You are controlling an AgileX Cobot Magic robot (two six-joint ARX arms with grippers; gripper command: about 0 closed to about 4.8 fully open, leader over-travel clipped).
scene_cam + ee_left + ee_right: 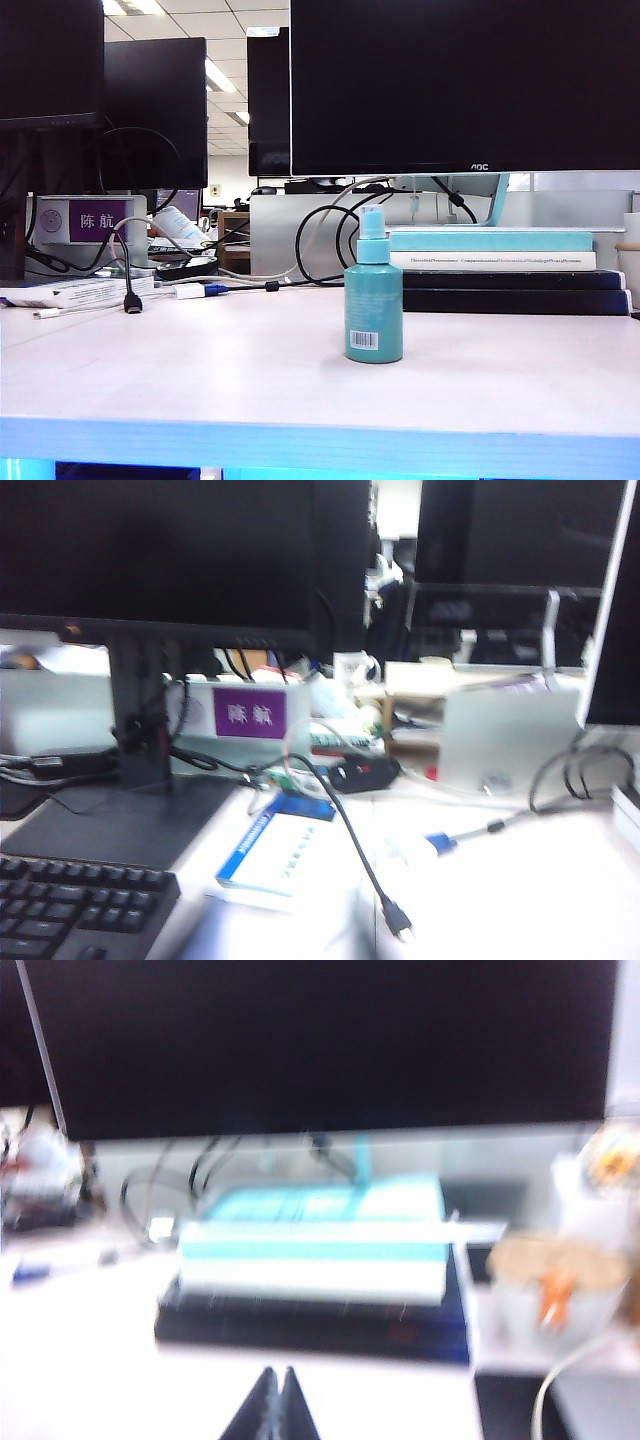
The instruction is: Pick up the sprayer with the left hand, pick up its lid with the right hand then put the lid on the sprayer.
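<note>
The teal sprayer stands upright on the white table, a little right of centre, with its barcode label near the base. The clear lid sits over its pale nozzle. No arm or gripper shows in the exterior view, and nothing touches the sprayer. In the right wrist view my right gripper points level over the table towards a stack of books, its two dark fingertips pressed together with nothing between them. The left wrist view is blurred; only a faint smear shows where my left gripper's fingers would be. The sprayer is in neither wrist view.
A large black monitor and a stack of books stand behind the sprayer. Cables with a loose plug and a boxed item lie at the back left. A keyboard and a paper cup show in the wrist views.
</note>
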